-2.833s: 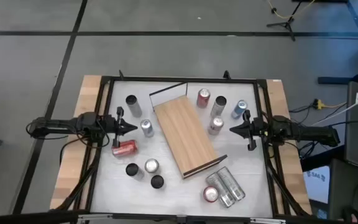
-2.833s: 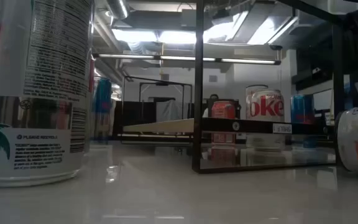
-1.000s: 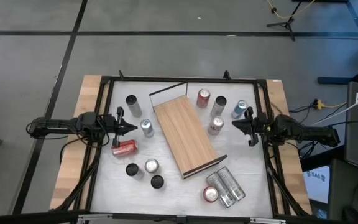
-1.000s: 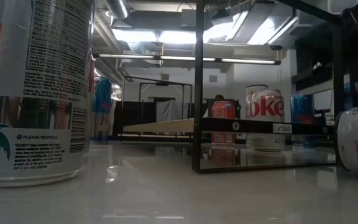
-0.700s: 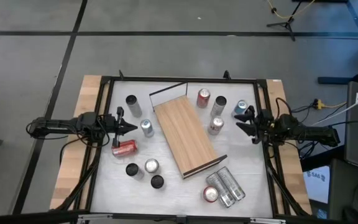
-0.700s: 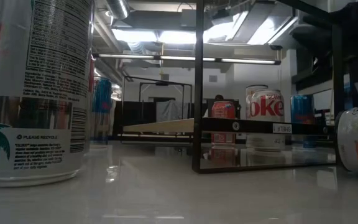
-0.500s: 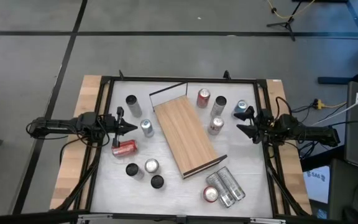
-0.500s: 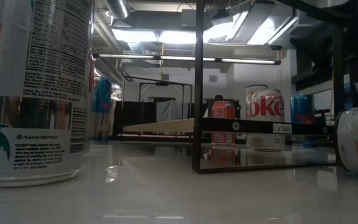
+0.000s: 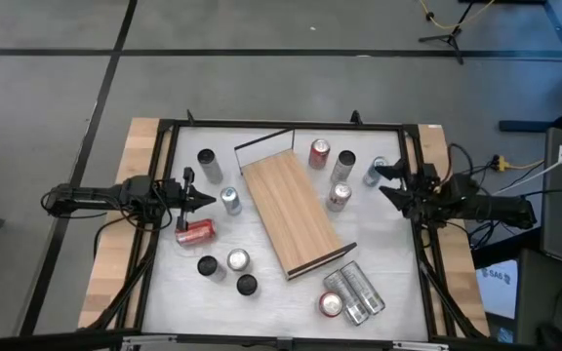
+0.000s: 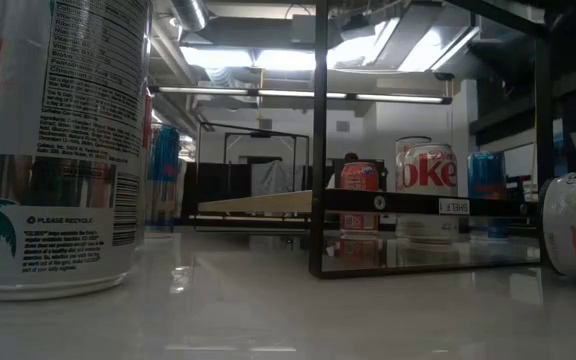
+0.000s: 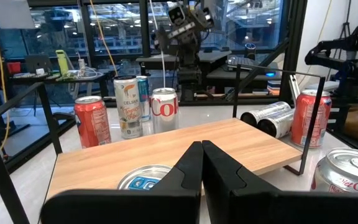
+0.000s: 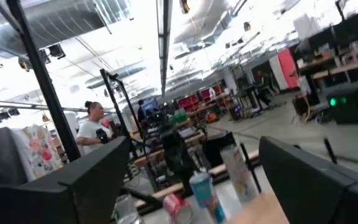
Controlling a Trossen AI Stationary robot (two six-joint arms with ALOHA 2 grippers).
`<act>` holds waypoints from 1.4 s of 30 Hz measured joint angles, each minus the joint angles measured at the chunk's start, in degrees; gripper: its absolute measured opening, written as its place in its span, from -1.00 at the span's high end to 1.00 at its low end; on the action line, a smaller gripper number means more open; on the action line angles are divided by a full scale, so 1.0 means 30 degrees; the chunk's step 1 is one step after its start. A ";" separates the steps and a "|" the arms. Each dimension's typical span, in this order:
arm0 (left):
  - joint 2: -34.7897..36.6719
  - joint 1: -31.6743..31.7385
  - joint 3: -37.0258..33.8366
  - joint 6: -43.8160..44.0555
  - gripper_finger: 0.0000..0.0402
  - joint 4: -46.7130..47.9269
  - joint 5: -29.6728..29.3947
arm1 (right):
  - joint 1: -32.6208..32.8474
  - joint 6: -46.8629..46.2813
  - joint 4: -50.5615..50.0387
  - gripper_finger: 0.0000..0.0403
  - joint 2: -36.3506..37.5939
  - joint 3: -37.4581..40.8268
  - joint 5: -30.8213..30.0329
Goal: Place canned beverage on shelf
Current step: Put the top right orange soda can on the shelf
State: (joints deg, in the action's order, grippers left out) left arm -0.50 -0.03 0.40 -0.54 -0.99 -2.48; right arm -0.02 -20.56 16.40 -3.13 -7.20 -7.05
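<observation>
The left arm lies stretched level across the table's left edge, pointing inward toward the middle, its wrist straight in line with the forearm. The left gripper [image 9: 203,200] ends in a closed point; in the left wrist view its two dark fingers [image 11: 188,168] press together with no gap between them and nothing held. The right arm reaches in from the table's right edge, its forearm level and its wrist turned slightly toward the far side. The right gripper [image 9: 382,180] has its fingers parted in a clear fork; in the right wrist view the two fingers [image 12: 92,174] stand wide apart, empty
</observation>
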 joint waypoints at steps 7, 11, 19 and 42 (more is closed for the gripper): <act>0.0001 0.0001 0.0000 -0.0006 1.00 0.0000 0.0000 | 0.0004 0.1027 -0.2144 -0.74 -0.3415 -0.3526 -0.1622; 0.0001 0.0000 0.0000 -0.0006 1.00 0.0000 0.0000 | 0.0000 0.2108 -0.4714 -0.74 -0.6229 -0.6410 -0.3115; 0.0001 0.0002 0.0000 -0.0013 1.00 0.0000 -0.0007 | -0.0003 0.3975 -1.0194 -0.74 -1.1855 -1.2832 -0.6356; -0.0001 0.0003 0.0000 0.0000 1.00 0.0004 -0.0005 | -0.8995 0.5594 -1.8038 -0.74 -2.5632 -2.4120 0.1965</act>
State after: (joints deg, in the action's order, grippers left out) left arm -0.50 -0.02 0.40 -0.54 -0.98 -2.50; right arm -27.01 -3.78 -37.71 -80.03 -79.55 -1.15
